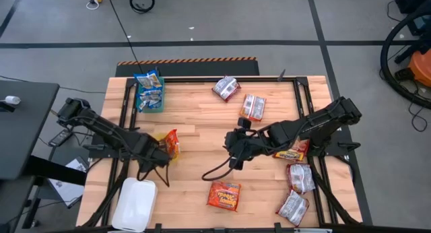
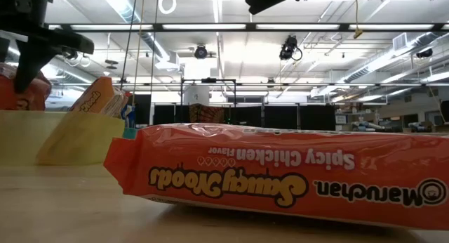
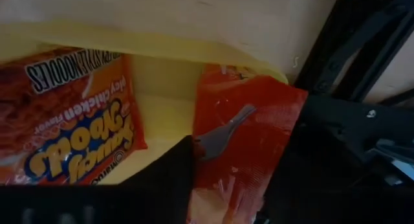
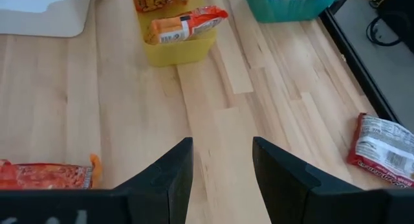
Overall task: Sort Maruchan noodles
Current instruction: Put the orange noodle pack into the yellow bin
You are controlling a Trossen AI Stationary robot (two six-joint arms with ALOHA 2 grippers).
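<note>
My left gripper (image 1: 159,152) stands over the yellow bin (image 1: 163,136) at the table's left, shut on an orange-red Maruchan packet (image 3: 242,133). Another orange packet (image 3: 65,133) lies in the bin, leaning on its rim. My right gripper (image 1: 234,144) is open and empty above bare wood at mid-table. An orange packet (image 1: 224,194) lies flat near the front edge and fills the low view (image 2: 280,176). Silver-white packets lie at the far middle (image 1: 227,88) (image 1: 253,106) and the right front (image 1: 301,178) (image 1: 293,207). Blue packets (image 1: 148,80) stand in the teal bin (image 1: 150,105). My left gripper has the orange-red packet between its two fingers (image 3: 171,179), which come from above, slanting down into the yellow bin. The packet's end nearest the wrist (image 3: 226,185) sits between them. Its far end (image 3: 249,88) reaches the bin's wall. The right finger covers one side edge.
A white bin (image 1: 135,203) stands at the front left. One more orange packet (image 1: 293,152) lies under my right arm. Black frame rails run along the table's left and right sides. Bare wood lies between the two grippers.
</note>
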